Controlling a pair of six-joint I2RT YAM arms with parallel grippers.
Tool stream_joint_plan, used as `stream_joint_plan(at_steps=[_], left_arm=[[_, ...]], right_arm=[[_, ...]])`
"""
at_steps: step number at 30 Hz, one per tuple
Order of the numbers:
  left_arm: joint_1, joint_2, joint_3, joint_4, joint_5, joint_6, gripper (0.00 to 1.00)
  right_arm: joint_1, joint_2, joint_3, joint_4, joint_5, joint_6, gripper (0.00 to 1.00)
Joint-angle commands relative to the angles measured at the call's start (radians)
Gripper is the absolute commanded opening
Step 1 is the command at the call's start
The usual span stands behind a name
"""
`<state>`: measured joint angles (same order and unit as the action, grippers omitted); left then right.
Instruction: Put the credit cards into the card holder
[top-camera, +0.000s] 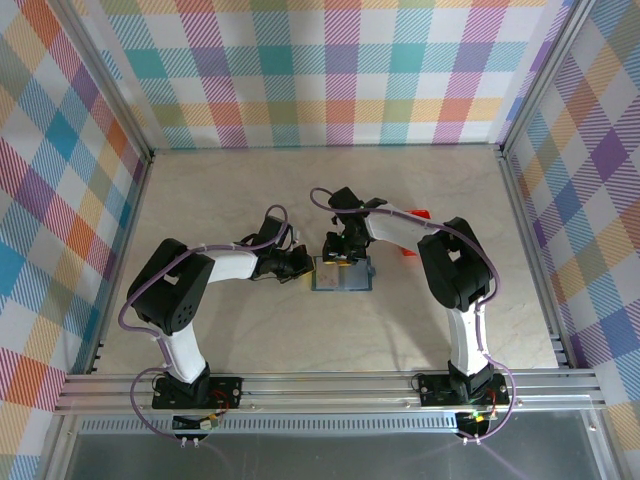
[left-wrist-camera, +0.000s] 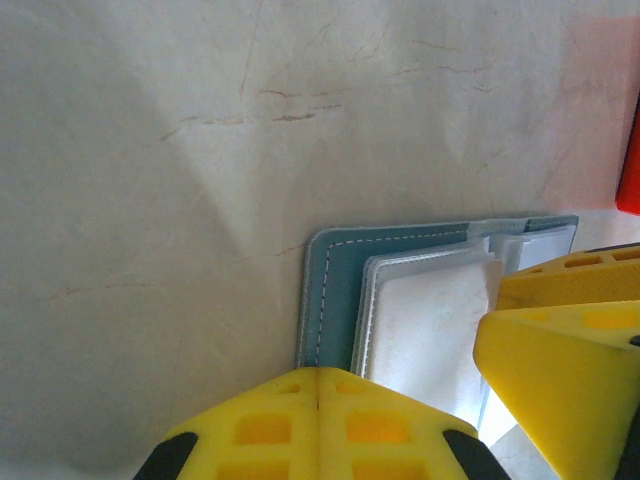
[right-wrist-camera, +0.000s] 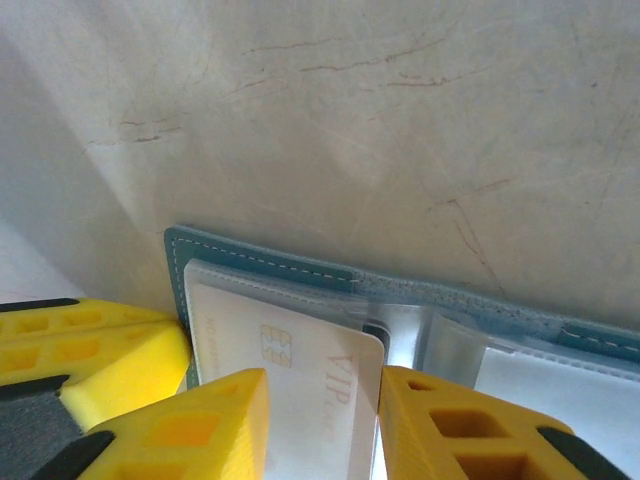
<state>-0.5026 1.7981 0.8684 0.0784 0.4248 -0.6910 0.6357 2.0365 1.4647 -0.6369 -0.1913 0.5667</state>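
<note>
A small blue-teal card holder (top-camera: 345, 275) is seen lying open and flat near the middle of a pale, marble-patterned table (top-camera: 250, 190), its clear inner pockets facing up. In the right wrist view its stitched teal edge (right-wrist-camera: 260, 262) is shown running along the far side of the pockets, and one pale credit card (right-wrist-camera: 310, 370) – printed with a gold chip and the letters VIP – is laid face up at the left pocket, its far end apparently tucked under the clear plastic, though how deep cannot be told. The right gripper (right-wrist-camera: 325, 385) is held over this card with its yellow fingers spread apart, the card's face showing in the gap between them; no clamping of the card can be made out. From above, this gripper (top-camera: 338, 255) is placed at the far edge of the holder. The left gripper (left-wrist-camera: 318, 385) is clenched, its two yellow fingers pressed together with nothing between them, and is set at the left edge of the holder (left-wrist-camera: 335, 290); from above it (top-camera: 300, 266) is seen just left of the case. In the left wrist view the same card (left-wrist-camera: 430, 330) is seen as a white sheet in the pocket. A small red tray (left-wrist-camera: 630, 170) is placed to the right of the holder – partly hidden by the right arm.
</note>
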Motion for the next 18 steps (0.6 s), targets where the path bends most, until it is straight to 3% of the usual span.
stream_joint_plan(at_steps=[1, 11, 18], left_arm=[[-0.011, 0.022, 0.008, -0.024, -0.015, 0.009, 0.02], [-0.011, 0.015, 0.001, -0.019, -0.017, 0.008, 0.02], [-0.011, -0.058, -0.024, -0.022, -0.029, 0.008, 0.09]], right_arm=[[0.019, 0.021, 0.039, -0.012, -0.02, -0.018, 0.33], [0.02, 0.005, 0.043, -0.036, 0.013, -0.012, 0.37], [-0.031, -0.165, -0.039, -0.077, 0.077, -0.014, 0.44]])
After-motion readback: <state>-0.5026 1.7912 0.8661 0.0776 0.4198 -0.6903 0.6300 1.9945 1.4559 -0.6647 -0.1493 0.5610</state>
